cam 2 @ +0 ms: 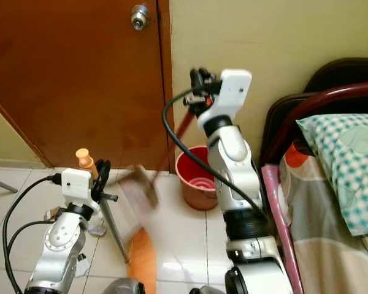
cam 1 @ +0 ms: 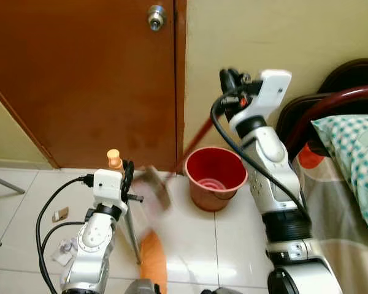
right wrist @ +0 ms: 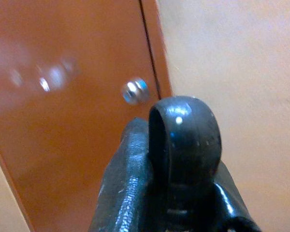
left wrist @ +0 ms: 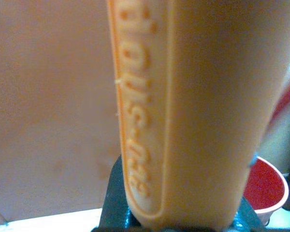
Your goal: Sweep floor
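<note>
Orange dustpan (cam 1: 152, 257) beneath left tool (cam 1: 124, 177), blurred broom head (cam 1: 154, 187) just above.

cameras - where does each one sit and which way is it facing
Left eye view: on the head, looking down at the red bucket by the wooden door; both silver arms show.
Right eye view: same scene shifted; left gripper, right gripper, bed.
Left wrist view: along the orange dustpan handle toward the bucket.
Right wrist view: past the black broom-handle end toward the door knob.
Shared: door, bucket.
</note>
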{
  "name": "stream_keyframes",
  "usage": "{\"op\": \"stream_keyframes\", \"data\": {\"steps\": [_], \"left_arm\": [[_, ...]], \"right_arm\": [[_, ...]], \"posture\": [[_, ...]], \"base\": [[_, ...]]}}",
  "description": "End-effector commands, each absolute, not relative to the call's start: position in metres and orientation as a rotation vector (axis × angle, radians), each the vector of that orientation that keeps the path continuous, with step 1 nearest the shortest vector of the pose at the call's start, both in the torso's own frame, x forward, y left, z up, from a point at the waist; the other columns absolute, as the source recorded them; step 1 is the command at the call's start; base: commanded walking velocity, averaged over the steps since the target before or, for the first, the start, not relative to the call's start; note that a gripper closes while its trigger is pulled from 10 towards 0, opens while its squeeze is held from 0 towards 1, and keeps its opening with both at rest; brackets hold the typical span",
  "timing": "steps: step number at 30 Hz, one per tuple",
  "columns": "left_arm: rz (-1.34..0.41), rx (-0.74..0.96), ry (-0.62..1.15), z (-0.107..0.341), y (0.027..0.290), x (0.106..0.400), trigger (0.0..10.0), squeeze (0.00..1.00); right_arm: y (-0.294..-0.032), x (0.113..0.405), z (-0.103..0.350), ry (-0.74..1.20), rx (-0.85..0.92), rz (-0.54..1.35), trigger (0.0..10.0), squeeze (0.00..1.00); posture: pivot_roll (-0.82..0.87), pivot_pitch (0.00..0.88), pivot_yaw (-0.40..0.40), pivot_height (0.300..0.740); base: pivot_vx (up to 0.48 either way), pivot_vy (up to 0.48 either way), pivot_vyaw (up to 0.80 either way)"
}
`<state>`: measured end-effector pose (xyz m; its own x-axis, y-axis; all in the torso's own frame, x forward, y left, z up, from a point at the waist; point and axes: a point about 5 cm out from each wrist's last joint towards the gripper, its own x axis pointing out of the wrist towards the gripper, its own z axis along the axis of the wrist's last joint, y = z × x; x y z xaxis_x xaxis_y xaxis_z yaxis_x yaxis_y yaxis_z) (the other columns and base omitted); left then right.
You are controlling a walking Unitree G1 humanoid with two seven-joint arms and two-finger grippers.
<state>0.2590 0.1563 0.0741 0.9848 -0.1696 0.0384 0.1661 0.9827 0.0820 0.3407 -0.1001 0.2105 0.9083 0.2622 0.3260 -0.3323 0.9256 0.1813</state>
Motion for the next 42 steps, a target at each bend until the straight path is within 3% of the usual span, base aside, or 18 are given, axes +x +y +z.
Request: {"op": "stream_keyframes", "data": {"steps": [1, 14, 27, 34, 42], "left_arm": [[-0.161, 0.087, 0.008, 0.065, 0.16, 0.255, 10.0, 0.0], [-0.141, 0.138, -0.033, 0.077, 0.164, 0.262, 10.0, 0.0], [-0.173, 0.209, -0.034, 0.079, 0.165, 0.256, 10.0, 0.0], [-0.165, 0.206, -0.076, 0.087, 0.156, 0.266, 10.0, 0.0], [-0.167, 0.198, -0.078, 0.086, 0.155, 0.26, 10.0, 0.0]], "right_arm": [[-0.105, 0.341, 0.215, -0.32, 0.229, 0.295, 10.0, 0.0], [-0.146, 0.319, 0.13, -0.057, 0.191, 0.078, 10.0, 0.0], [-0.169, 0.302, 0.094, 0.051, 0.146, -0.102, 10.0, 0.0], [-0.2, 0.291, 0.071, 0.151, 0.131, -0.263, 10.0, 0.0], [-0.195, 0.294, 0.072, 0.145, 0.117, -0.248, 10.0, 0.0]], "posture": [[0.01, 0.0, -0.009, 0.74], [0.02, 0.008, -0.001, 0.74], [0.04, 0.023, 0.013, 0.74], [0.02, 0.001, -0.012, 0.74], [0.01, 0.01, -0.012, 0.74]], "base": [[0.0, 0.0, 0.0], [0.0, 0.0, 0.0], [0.0, 0.0, 0.0], [0.0, 0.0, 0.0], [0.0, 0.0, -0.53]]}}
